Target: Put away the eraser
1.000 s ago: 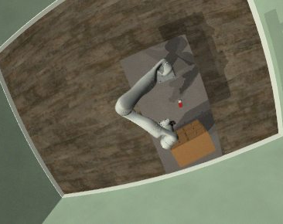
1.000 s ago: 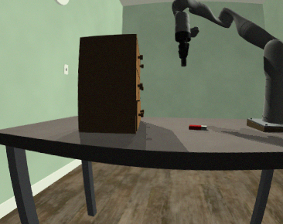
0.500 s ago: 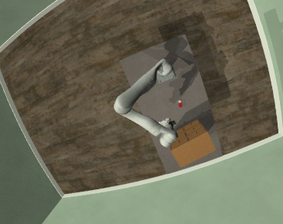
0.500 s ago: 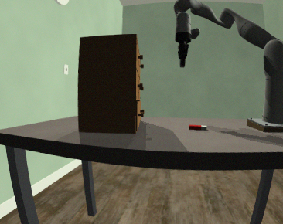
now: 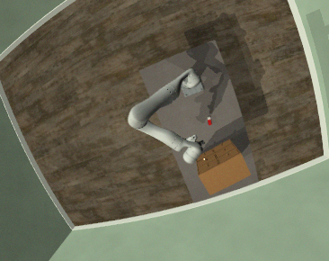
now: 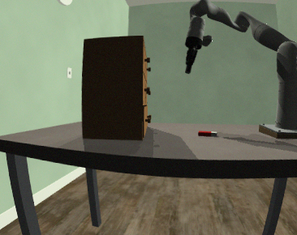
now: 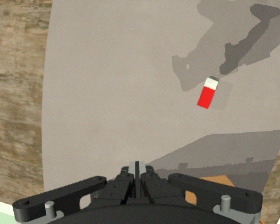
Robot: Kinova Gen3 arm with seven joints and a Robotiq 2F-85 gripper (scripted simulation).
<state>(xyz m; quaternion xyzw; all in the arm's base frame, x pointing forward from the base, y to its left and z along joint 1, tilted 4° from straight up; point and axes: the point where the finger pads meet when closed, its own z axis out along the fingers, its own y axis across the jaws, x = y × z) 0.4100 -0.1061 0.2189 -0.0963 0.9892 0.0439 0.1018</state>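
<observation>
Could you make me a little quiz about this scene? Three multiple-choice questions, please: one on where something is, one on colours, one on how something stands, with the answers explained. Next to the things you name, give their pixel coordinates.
1. Where is the eraser?
A) On top of the chest
B) On the table
C) On the floor

2. Which colours does the eraser show?
A) Blue and yellow
B) Green and black
C) Red and white

3. How is the gripper?
A) Shut, holding nothing
B) Wide open
C) Shut on the eraser

Answers:
1: B. The eraser (image 5: 209, 121) (image 6: 206, 134) (image 7: 208, 93) lies on the table (image 5: 167, 82) (image 6: 174, 151) (image 7: 106, 90), in front of the chest (image 5: 226, 173) (image 6: 113, 89).
2: C. Its longer part is red, one end white.
3: A. The gripper (image 6: 188, 72) (image 7: 137, 171) has its fingers together, above the table and away from the eraser.
</observation>
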